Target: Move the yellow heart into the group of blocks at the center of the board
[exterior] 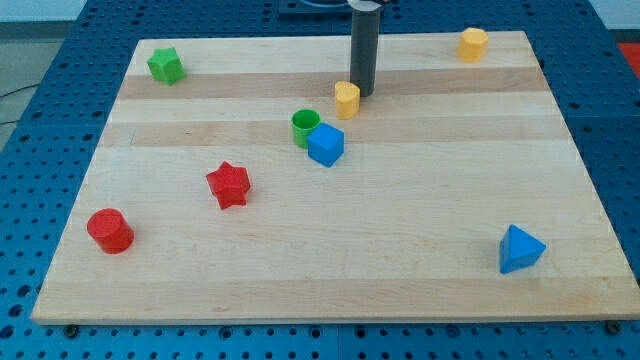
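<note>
Nearest me: red cylinder [110, 230] btm left, blue triangle [520, 249] btm right. Red star [229, 184] a bit further up, left of centre. Mid-board: blue cube [326, 145] touching green cylinder [305, 127]. Yellow heart [347, 99] near them, up and to the right, not touching. My tip [362, 93] sits just right of heart; plain rod, no jaws. Far edge: green star [165, 65] left, yellow hexagon [473, 43] right.
</note>
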